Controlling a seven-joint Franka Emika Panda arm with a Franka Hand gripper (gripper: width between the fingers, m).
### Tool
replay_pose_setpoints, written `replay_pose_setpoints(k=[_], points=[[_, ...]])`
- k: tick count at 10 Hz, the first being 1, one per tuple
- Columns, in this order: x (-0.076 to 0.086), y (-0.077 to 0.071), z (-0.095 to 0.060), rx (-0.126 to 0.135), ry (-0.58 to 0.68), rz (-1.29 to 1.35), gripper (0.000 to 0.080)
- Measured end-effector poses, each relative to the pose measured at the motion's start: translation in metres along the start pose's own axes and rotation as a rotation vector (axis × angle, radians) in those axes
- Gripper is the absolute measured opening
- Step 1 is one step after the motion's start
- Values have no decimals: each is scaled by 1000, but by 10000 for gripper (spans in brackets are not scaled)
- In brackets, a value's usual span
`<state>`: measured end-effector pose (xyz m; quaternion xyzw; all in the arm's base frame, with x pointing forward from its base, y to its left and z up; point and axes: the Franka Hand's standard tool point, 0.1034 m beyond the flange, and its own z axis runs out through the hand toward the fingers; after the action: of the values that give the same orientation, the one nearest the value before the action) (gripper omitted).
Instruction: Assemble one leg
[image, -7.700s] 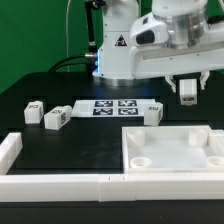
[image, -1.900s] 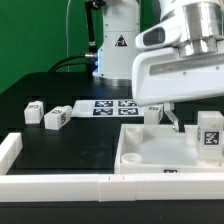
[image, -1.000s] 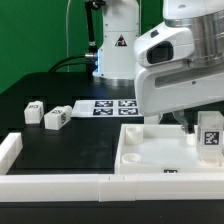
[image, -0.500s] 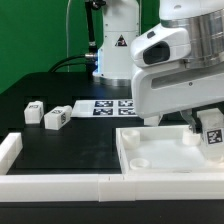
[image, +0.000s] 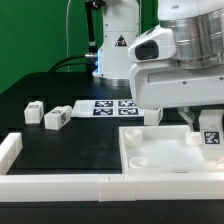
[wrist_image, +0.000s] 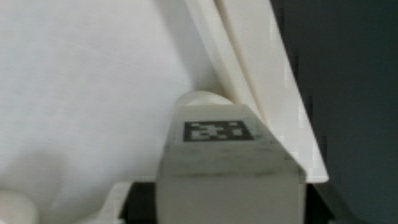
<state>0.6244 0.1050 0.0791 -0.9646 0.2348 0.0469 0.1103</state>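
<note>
My gripper (image: 205, 128) is shut on a leg (image: 211, 137), a small white block with a black-and-white tag. It holds the leg upright over the big white square panel (image: 150, 152), at the exterior view's right edge. In the wrist view the leg (wrist_image: 219, 150) fills the lower middle between the dark fingers, with its rounded end close to the panel's raised rim (wrist_image: 240, 60). Whether the leg touches the panel is hidden. Two more legs (image: 33, 111) (image: 56, 119) lie at the exterior view's left. Another leg (image: 151, 114) lies behind the panel.
The marker board (image: 105, 107) lies on the black table behind the panel. A white rail (image: 60, 185) runs along the front and another (image: 9, 151) stands at the left. The robot's base (image: 115, 50) stands at the back.
The arm has carried the leg from the back to the panel's right side. In the last second it shifted only slightly, with the leg still gripped.
</note>
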Motion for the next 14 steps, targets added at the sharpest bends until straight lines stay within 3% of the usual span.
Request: replay_pose_setpoints(k=[4,8,9,11,14], points=[[-1,-7,1,7,34,661,291],[0,-7,3,10,37,916,291],[0,-7,3,9,37,876,291],[-1,-7,4,8,36,822,573],[-4,-10,5,-17,39,442,645]])
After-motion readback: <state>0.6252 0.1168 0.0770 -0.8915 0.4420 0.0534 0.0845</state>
